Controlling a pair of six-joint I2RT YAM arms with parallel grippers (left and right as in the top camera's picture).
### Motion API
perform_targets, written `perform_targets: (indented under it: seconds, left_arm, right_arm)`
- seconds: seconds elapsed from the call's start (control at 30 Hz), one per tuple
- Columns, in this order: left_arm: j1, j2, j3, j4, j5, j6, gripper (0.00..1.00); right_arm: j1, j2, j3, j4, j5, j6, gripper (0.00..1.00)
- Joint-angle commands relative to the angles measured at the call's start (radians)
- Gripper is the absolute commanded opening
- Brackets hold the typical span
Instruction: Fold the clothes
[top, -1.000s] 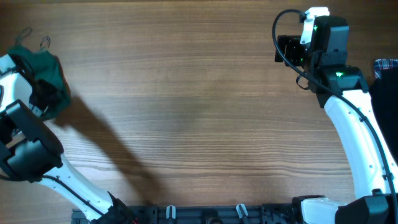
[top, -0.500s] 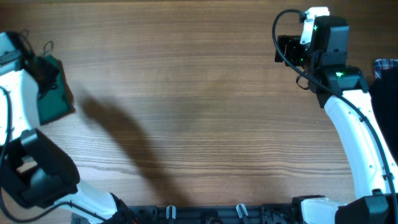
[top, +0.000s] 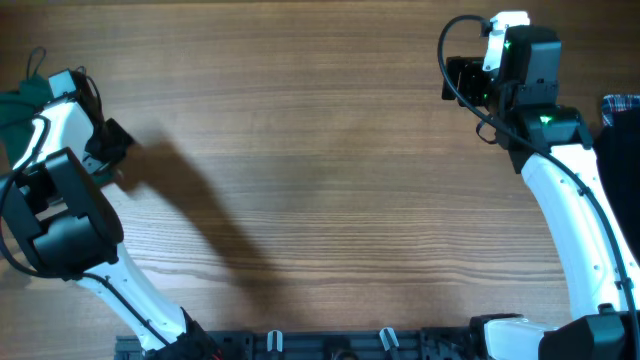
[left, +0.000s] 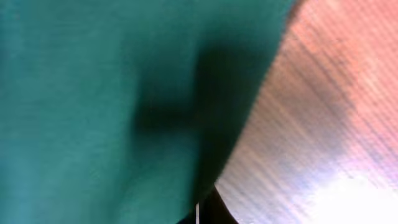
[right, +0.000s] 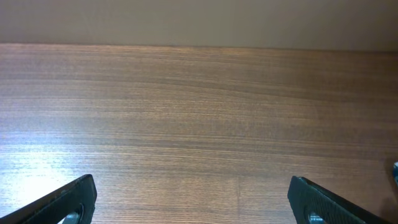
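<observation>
From overhead, your left gripper (top: 38, 98) sits at the far left edge of the table (top: 320, 150). The clothes (top: 14, 108) are a dark green bunch right at its fingers and partly cut off by the frame. Two thin cord loops (top: 38, 55) poke out just beyond the fingers, toward the table's far side. You cannot see the fingertips themselves here, because the white wrist link covers them. The arm throws a long shadow across the wood on the inner side of the fingers.

Your right gripper (top: 455, 80) is well apart from all this, at the far right. Its fingers point toward the middle of the table, with only bare wood ahead of them. Behind that arm, at the right edge, lie a blue-red plaid cloth (top: 622, 104) and a black garment (top: 618, 190), neither of them near the fingers.

In the left wrist view the green fabric (left: 93, 106) fills most of the picture, blurred and pressed close to the lens, with a fold shadow down its middle. Wood shows only on the right side. One dark tip (left: 208, 210) peeks in at the bottom edge and no gap shows beside it. The fingers are closed together, empty, at the cloth's edge.

In the right wrist view your two fingertips (right: 73, 200) stand in the bottom corners, spread wide apart. Between them and ahead of them is nothing but wood grain, so this hand holds nothing.
</observation>
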Motion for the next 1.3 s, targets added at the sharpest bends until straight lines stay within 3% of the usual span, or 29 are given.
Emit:
perform_targets:
  seconds: [0.0,0.2,0.27,0.4,0.5,0.6,0.77,0.83,0.9,0.93,1.0,1.03,1.07,1.1,1.17,1.27]
  left_arm:
    - [0.011,0.014,-0.003,-0.016,-0.133,0.187,0.04]
    - [0.049,0.014,-0.003,-0.018,-0.348,0.230,0.05]
    - [0.070,0.014,-0.003,-0.010,-0.359,0.306,0.06]
    - [0.106,0.014,-0.003,0.013,-0.346,0.330,0.06]
    - [0.111,0.014,-0.003,0.011,-0.246,0.329,0.05]
    - [0.076,0.010,-0.003,0.008,-0.022,0.329,0.07]
    - [0.008,-0.033,0.003,0.014,0.013,0.359,0.09]
    - [-0.002,-0.059,0.005,0.056,0.013,0.351,0.22]
    - [-0.002,-0.086,0.005,0.114,0.017,0.335,0.06]
    - [-0.001,-0.096,0.005,0.138,0.023,0.309,0.04]
    - [-0.001,-0.122,0.005,0.188,0.169,0.296,0.04]
    - [-0.003,-0.130,0.005,0.206,0.269,0.296,0.09]
    - [-0.005,-0.135,0.005,0.237,0.442,0.294,0.48]
    - [-0.008,-0.135,0.005,0.260,0.599,0.294,0.96]
    - [-0.024,-0.135,0.005,0.275,0.801,0.295,1.00]
    - [-0.055,-0.135,0.005,0.272,0.827,0.295,1.00]
  right_arm:
    - [0.000,0.008,-0.003,0.003,0.014,0.012,1.00]
    - [0.000,0.008,-0.003,0.003,0.014,0.012,1.00]
    - [0.000,0.008,-0.003,0.003,0.014,0.012,1.00]
    - [0.000,0.008,-0.003,0.003,0.014,0.012,1.00]
    - [0.000,0.008,-0.003,0.003,0.014,0.012,1.00]
    - [0.000,0.008,-0.003,0.003,0.014,0.012,1.00]
    - [0.000,0.008,-0.003,0.003,0.014,0.012,1.00]
    - [0.000,0.008,-0.003,0.003,0.014,0.012,1.00]
    - [0.000,0.008,-0.003,0.003,0.014,0.012,1.00]
    - [0.000,0.008,-0.003,0.003,0.014,0.012,1.00]
    - [0.000,0.008,-0.003,0.003,0.014,0.012,1.00]
    - [0.000,0.008,-0.003,0.003,0.014,0.012,1.00]
    - [0.000,0.008,-0.003,0.003,0.014,0.012,1.00]
    - [0.000,0.008,-0.003,0.003,0.014,0.012,1.00]
    - [0.000,0.008,-0.003,0.003,0.014,0.012,1.00]
    - [0.000,0.008,-0.003,0.003,0.014,0.012,1.00]
